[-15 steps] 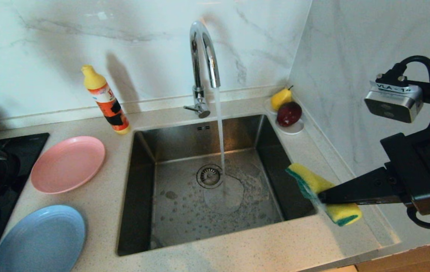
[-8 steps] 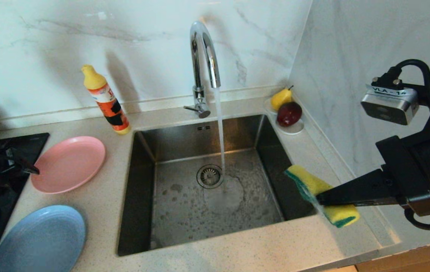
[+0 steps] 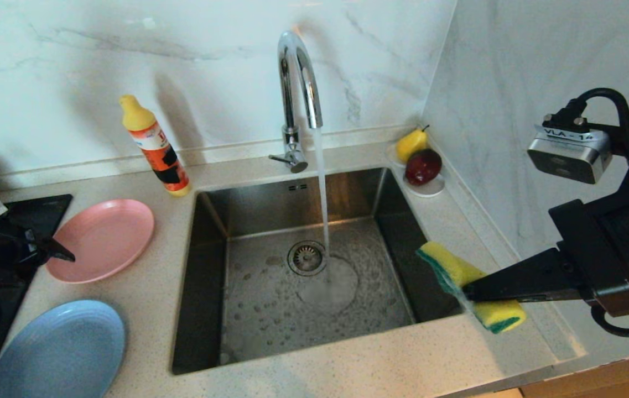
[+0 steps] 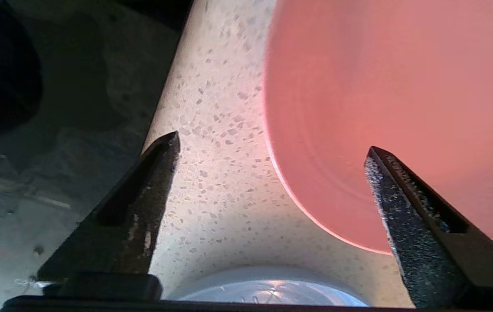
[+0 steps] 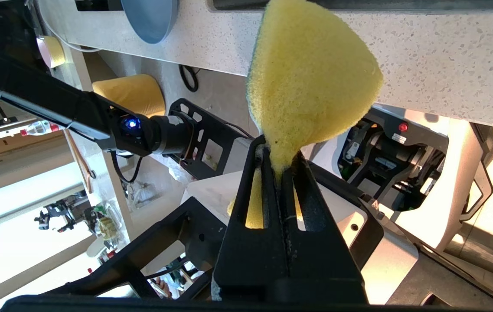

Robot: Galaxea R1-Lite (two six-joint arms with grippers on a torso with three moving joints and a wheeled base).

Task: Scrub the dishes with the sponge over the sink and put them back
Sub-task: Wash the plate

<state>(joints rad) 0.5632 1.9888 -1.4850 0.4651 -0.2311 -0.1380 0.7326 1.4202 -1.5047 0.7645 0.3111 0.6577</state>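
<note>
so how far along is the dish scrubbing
Early on. Done: the tap runs into the sink, and the right gripper is shut on the sponge at the sink's right rim. In hand: the left gripper is open at the left edge of the pink plate, which lies on the counter. Left: scrubbing it, the blue plate, and returning them.

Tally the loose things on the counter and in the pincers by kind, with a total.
Plates: 2, pink plate and blue plate
Fruit: 2, pear and red fruit
Saucers: 1, white saucer
Bottles: 1, soap bottle
Sponges: 1, sponge
Total: 7
</note>
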